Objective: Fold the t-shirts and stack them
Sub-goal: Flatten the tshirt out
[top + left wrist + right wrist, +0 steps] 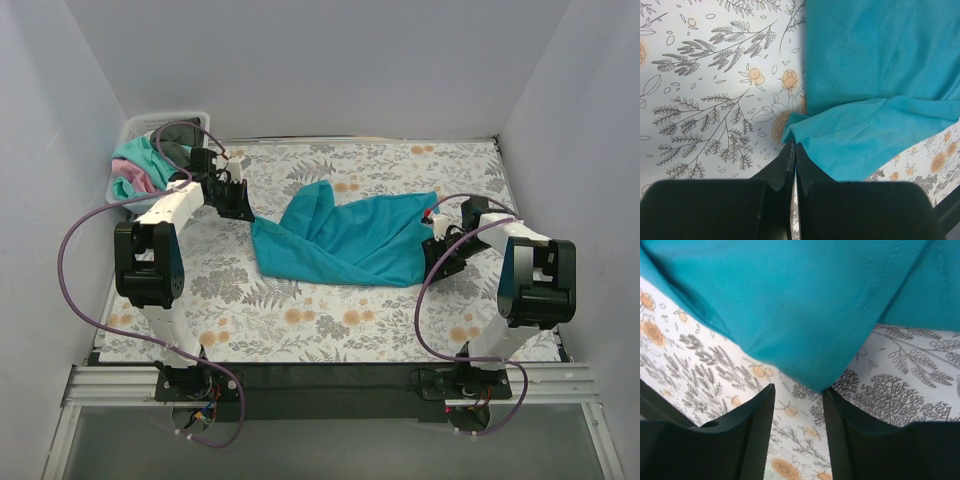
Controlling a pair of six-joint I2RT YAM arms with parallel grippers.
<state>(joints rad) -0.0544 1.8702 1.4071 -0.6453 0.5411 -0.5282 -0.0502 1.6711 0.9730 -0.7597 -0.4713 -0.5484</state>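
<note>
T-shirt (345, 240) on table cover (330, 320) between left hand (246, 213) and right hand (434, 255); basket (165, 119) of shirts (135, 170) far left.

Teal t-shirt (350, 245) on floral table (300, 312)

A grey-and-orange floral cover (300, 315) is lying flat; a white basket (195, 115) is standing at its far left corner.

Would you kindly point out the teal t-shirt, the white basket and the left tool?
teal t-shirt (350, 245), top view, middle of the cloth.
white basket (170, 116), top view, its far rim.
left tool (793, 146), left wrist view, where its shut fingertips meet.
</note>
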